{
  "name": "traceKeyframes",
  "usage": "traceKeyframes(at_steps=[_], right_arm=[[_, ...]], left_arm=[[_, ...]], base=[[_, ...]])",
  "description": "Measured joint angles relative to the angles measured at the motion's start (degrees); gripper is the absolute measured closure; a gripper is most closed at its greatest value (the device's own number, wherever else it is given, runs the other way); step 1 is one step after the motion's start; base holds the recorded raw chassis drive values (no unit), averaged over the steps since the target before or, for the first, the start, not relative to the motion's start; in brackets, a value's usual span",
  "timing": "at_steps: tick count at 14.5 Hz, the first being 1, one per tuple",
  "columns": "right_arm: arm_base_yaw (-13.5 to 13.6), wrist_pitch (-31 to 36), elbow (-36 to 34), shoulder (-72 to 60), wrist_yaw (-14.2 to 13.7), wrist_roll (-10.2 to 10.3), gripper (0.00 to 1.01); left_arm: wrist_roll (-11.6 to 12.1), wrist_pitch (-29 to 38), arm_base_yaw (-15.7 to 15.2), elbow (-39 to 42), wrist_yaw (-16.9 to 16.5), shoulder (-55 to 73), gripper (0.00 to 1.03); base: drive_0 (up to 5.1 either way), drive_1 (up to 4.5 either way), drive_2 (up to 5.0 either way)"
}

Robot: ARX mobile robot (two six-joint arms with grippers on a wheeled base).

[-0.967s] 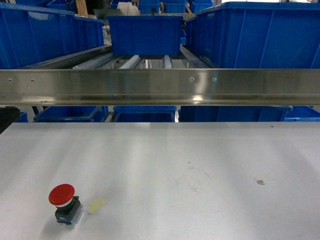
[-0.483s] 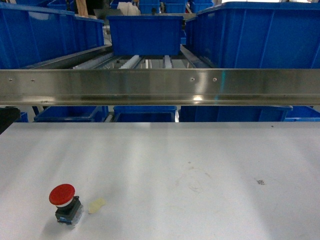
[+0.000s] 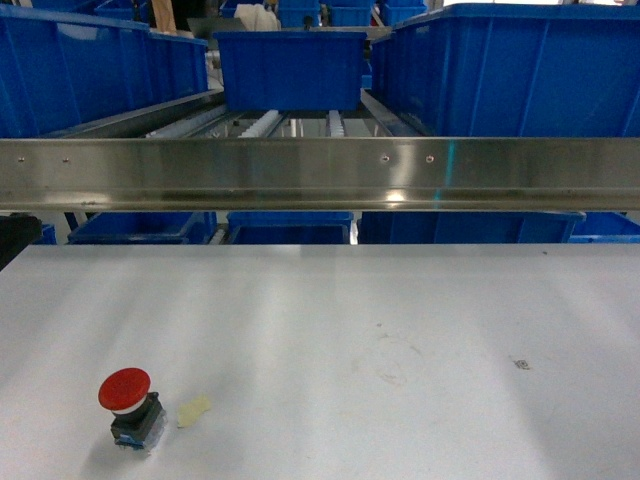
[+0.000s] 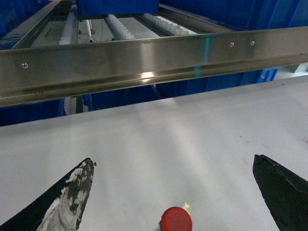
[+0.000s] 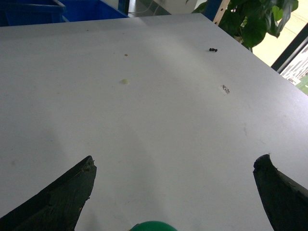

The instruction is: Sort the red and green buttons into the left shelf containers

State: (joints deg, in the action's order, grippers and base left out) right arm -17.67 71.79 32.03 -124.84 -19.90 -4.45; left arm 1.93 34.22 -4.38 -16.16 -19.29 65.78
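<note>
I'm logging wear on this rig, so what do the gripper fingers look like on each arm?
Both wrist views show only two dark, wedge-shaped fingers. The left gripper has a finger blotched with whitish scuffs or residue; its other finger looks clean. The right gripper's fingers are plain matte black. No cables or arm links show.

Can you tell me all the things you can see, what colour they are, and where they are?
Red button: one, red cap on a black-and-blue base, near left part of the table.
Green button: one, only a green cap edge shows, at the bottom of the right wrist view.
Pale scrap: one, pale yellow, just right of the red button.
Bins: several, bright blue, on the shelf behind the table.
Metal rail: one, silver, across the shelf front.
Table: one, white.
Plant: one, green leaves, past the table's far corner.
Left hand: one, black fingers, open above the red button.
Right hand: one, black fingers, open above the green button.
</note>
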Motion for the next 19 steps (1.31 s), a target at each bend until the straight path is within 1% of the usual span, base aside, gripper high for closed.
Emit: traceKeyframes(at_steps=[6, 8, 10, 13, 15, 16, 17, 18, 19], right_arm=[[-0.09, 0.70, 2.32, -4.59, -0.52, 0.09, 0.03], [-0.42, 0.26, 4.07, -6.12, -0.90, 0.11, 0.03], [-0.81, -0.22, 4.39, -7.08, -0.85, 0.17, 0.03], [-1.97, -0.28, 6.19, -8.66, -0.70, 0.61, 0.03], [-1.97, -0.13, 6.08, -9.07, -0.68, 0.61, 0.03], [-1.84, 1.18, 5.40, -9.05, 0.04, 0.31, 0.03], [-1.84, 1.01, 4.76, -8.96, 0.42, 0.09, 0.03], [-1.84, 0.90, 4.61, -8.96, 0.46, 0.02, 0.07], [-1.84, 1.07, 4.61, -8.94, 0.46, -0.09, 0.20]], left_arm=[[0.00, 0.02, 0.00, 0.00, 0.02, 0.00, 0.05], [0.00, 0.02, 0.00, 0.00, 0.02, 0.00, 0.05], [0.00, 0.02, 0.00, 0.00, 0.02, 0.00, 0.05], [0.00, 0.02, 0.00, 0.00, 0.02, 0.00, 0.05], [0.00, 0.02, 0.00, 0.00, 0.02, 0.02, 0.05], [0.00, 0.00, 0.00, 0.00, 0.02, 0.00, 0.05], [0.00, 0.02, 0.00, 0.00, 0.02, 0.00, 0.05], [0.00, 0.00, 0.00, 0.00, 0.00, 0.00, 0.05], [0.00, 0.00, 0.00, 0.00, 0.02, 0.02, 0.05]], base=[[0.0, 0.00, 0.0], [0.0, 0.00, 0.0], [0.0, 0.00, 0.0], [0.0, 0.00, 0.0], [0.0, 0.00, 0.0], [0.0, 0.00, 0.0], [0.0, 0.00, 0.0], [0.0, 0.00, 0.0], [0.0, 0.00, 0.0]])
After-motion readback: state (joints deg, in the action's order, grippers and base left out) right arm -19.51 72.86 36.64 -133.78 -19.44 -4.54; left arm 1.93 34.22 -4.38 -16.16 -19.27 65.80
